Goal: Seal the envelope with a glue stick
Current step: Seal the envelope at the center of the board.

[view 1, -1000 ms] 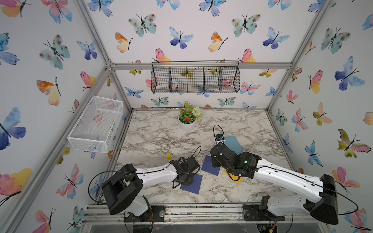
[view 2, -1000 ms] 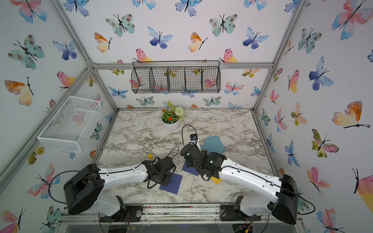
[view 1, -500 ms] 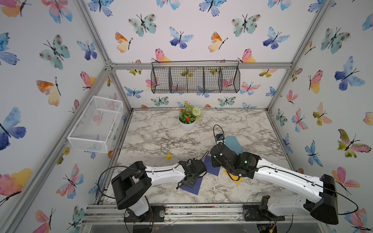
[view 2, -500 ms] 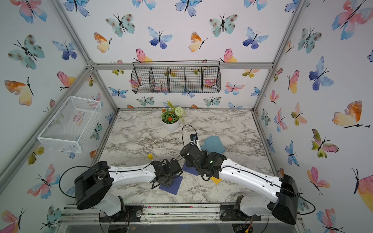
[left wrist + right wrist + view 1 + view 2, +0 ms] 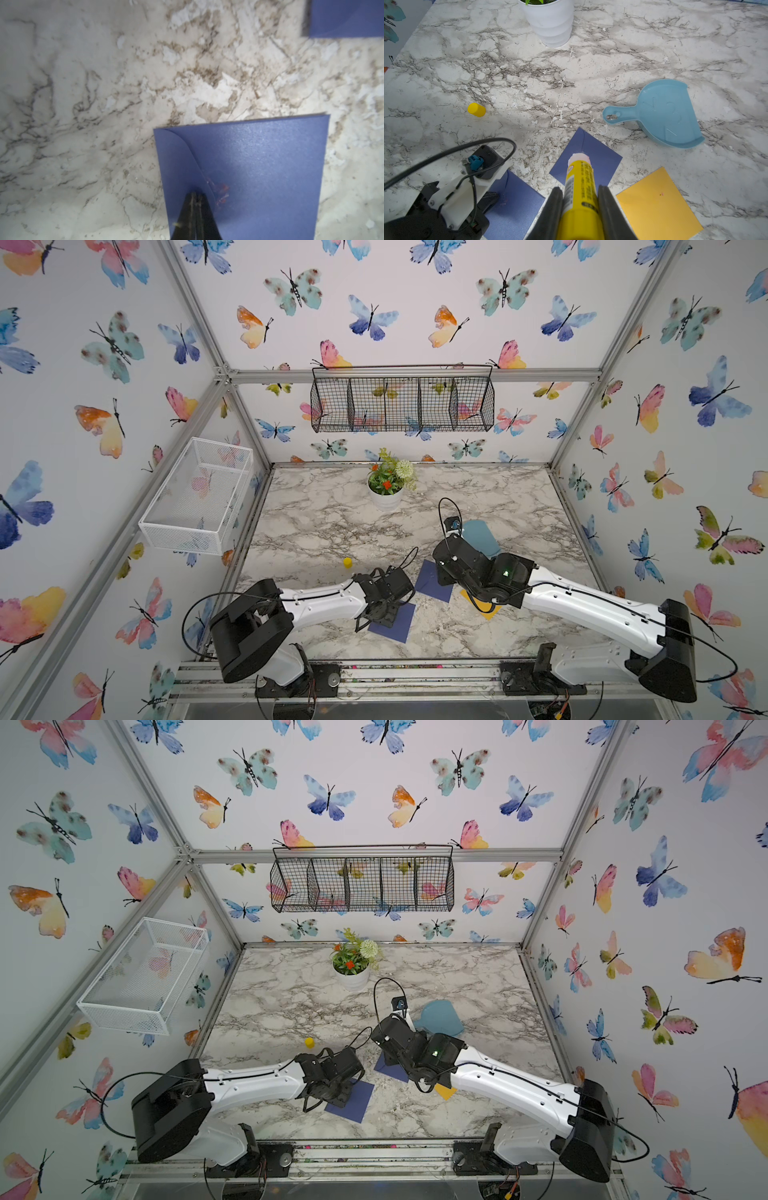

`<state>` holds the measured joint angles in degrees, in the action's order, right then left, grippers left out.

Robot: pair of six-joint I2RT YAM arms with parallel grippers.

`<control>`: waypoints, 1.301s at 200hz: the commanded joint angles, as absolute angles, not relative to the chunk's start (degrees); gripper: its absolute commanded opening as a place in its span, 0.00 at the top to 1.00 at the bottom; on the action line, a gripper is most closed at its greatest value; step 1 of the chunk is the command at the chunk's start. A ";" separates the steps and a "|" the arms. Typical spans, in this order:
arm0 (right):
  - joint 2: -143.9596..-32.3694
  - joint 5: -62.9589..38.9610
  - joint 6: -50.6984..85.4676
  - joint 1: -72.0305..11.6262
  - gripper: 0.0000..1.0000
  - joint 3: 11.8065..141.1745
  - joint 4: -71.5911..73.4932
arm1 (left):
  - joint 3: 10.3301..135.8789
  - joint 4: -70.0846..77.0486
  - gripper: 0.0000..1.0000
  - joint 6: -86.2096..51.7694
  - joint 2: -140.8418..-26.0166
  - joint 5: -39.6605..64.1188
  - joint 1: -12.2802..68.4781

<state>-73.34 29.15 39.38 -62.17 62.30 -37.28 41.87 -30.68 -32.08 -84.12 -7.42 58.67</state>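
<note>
A dark blue envelope (image 5: 259, 166) lies flap-side up near the table's front, seen in both top views (image 5: 395, 624) (image 5: 353, 1102). My left gripper (image 5: 195, 195) is shut, its tips resting on the rounded flap beside a reddish smear. My right gripper (image 5: 580, 190) is shut on the yellow glue stick (image 5: 579, 172), which is uncapped with its pale tip showing. That tip hangs over a second blue envelope (image 5: 600, 158) (image 5: 432, 587). The yellow cap (image 5: 476, 109) (image 5: 347, 562) lies loose on the marble to the left.
A yellow envelope (image 5: 656, 203) (image 5: 482, 608) lies beside the right arm. A light blue dustpan (image 5: 662, 116) (image 5: 440, 1018) sits behind the right wrist. A white flower pot (image 5: 385, 497) stands at the back centre. Wire baskets hang on the back and left walls.
The left arm reached a little further right over the near blue envelope, then eased back. The right arm and the glue stick have not moved.
</note>
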 commanded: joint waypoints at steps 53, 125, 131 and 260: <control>-74.27 29.94 39.02 -61.79 0.97 63.90 -38.14 | 40.42 -31.98 0.92 -33.70 -80.04 -4.97 58.27; -74.58 29.75 39.02 -61.79 0.97 64.07 -38.23 | 38.59 -31.40 0.92 -34.52 -79.50 -3.80 58.16; -74.53 29.74 39.02 -61.79 0.97 64.15 -38.32 | 38.34 -31.22 0.92 -34.54 -79.58 -3.65 58.10; -74.78 29.44 38.85 -61.79 0.97 64.34 -38.32 | 36.52 -29.62 0.86 -34.63 -83.46 -2.40 58.71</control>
<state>-74.43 29.12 39.35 -62.17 62.52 -37.30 38.06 -30.09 -34.35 -80.42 -3.44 58.52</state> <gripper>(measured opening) 0.282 0.142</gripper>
